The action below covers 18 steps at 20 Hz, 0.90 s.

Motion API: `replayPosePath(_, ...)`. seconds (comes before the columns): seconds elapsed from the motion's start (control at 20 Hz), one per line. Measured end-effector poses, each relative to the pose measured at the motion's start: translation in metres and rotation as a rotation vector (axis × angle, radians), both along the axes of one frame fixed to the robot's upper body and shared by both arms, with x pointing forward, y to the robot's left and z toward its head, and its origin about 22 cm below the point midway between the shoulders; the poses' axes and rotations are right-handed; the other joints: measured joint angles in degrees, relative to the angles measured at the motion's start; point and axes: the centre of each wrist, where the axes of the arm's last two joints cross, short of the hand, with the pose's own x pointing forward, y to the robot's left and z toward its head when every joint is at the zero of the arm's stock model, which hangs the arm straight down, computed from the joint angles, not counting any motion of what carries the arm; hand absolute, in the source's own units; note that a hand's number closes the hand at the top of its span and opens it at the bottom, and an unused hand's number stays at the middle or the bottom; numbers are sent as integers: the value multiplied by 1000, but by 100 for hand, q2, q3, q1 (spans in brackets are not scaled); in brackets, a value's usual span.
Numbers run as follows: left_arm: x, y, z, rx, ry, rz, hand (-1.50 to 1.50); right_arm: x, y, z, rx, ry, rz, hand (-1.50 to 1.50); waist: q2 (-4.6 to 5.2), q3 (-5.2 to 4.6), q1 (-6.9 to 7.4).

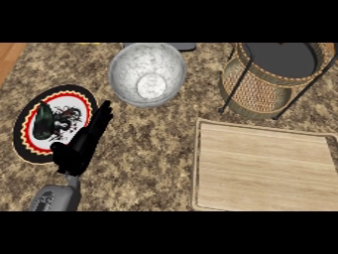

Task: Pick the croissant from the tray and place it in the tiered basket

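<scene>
Black left hand [84, 141]: fingers straight, together, holding nothing, lying over the right rim of a round red-and-black patterned plate [25, 149]. Pale wooden rectangular tray [266, 168] well to its right; woven wicker tiered basket [263, 89] beyond that. No croissant visible anywhere. Right hand out of view. Best, I judge: locate the croissant before reaching.

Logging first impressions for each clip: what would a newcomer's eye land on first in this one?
Probably the round plate with its red, black and white pattern at the left, with the black left hand open over its right edge. Next, the marbled white bowl at top centre and the wicker tiered basket at top right; the wooden tray below the basket shows no croissant.
</scene>
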Motion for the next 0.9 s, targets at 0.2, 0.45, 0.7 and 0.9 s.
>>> replayPosePath(0.2,0,8,0,-1,-1,2,0,-12,-41,14,-23,-111,-195,-150,13,0,-11)
replayPosePath(0.45,0,9,-1,2,-5,3,0,-39,-110,22,32,-244,-368,-150,33,7,-5)
replayPosePath(0.7,-4,9,-6,-2,-4,7,0,-84,-187,23,109,-320,-432,-150,29,10,-24)
replayPosePath(0.9,-5,9,-6,-4,-6,2,0,-128,-242,18,112,-343,-454,-150,41,15,-6)
